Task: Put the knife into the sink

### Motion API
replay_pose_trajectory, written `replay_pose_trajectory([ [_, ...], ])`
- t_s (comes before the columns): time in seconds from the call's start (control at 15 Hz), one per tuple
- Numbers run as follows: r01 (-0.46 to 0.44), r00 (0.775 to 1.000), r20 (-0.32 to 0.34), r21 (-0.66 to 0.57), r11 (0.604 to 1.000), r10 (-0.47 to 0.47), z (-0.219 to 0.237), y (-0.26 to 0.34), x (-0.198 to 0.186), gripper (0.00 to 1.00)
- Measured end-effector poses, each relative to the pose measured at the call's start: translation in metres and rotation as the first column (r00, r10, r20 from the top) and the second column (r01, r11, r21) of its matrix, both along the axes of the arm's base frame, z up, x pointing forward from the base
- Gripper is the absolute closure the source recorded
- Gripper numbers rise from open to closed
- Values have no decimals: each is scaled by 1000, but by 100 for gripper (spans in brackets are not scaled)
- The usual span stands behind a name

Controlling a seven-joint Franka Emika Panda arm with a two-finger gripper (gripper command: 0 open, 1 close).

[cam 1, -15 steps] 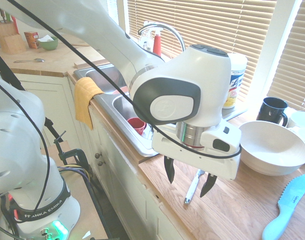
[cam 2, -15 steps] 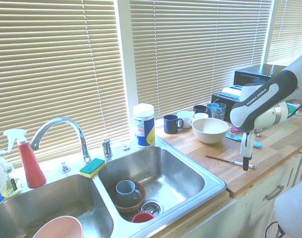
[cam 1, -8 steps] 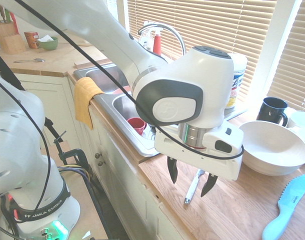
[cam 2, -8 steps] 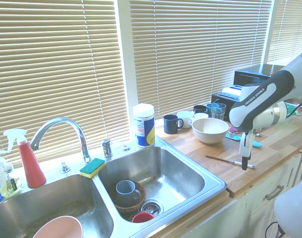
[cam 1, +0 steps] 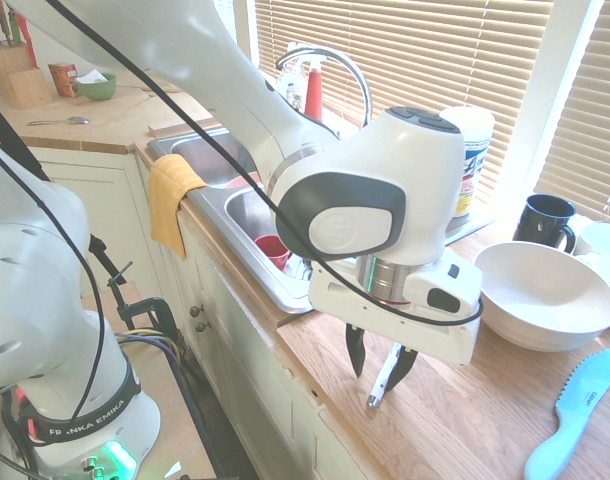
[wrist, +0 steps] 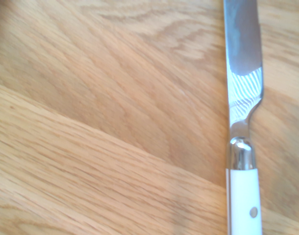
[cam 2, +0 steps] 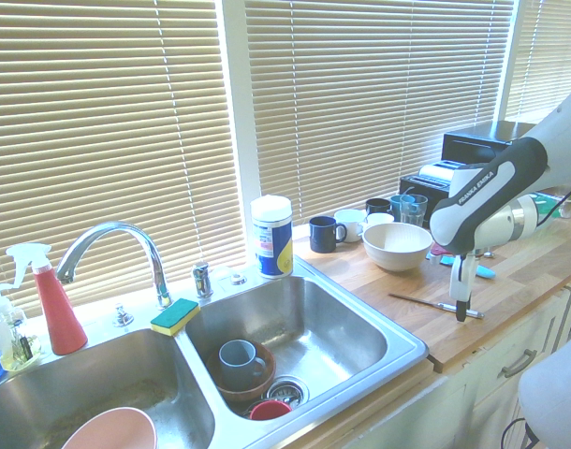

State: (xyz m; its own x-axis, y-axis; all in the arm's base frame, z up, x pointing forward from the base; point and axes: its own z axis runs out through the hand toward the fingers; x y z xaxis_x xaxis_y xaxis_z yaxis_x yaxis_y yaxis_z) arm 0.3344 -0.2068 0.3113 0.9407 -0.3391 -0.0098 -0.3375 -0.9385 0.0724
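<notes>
Currently pre-grasp: fingers (cam 1: 375, 382) spread around knife (cam 1: 383, 378), lower centre of first exterior view. Lift, carry and release into sink (cam 2: 328, 327), lower left of second, remain.

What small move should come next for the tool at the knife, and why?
Probably keep closing the tool until both fingers pinch the handle of the knife, before any lift. The fingers stand either side of the handle, with a gap on one side, and the knife appears to lie on the wooden counter, short of the sink.
</notes>
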Motion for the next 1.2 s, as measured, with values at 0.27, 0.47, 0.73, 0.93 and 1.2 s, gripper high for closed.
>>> replay_pose_trajectory([
  [0.27, 0, 1000, 1, 0, 1000, 0, 0, 0, 0, 100],
  [0.47, 0, 1000, 4, -2, 1000, 0, 1, 0, 1, 100],
  [0.73, 57, 998, 17, 17, 998, -57, 8, -2, 3, 100],
  [0.93, 187, 980, 56, 39, 982, -189, 52, 4, 22, 100],
  [1.2, 412, 906, 99, 17, 911, -412, 98, 75, 53, 100],
])
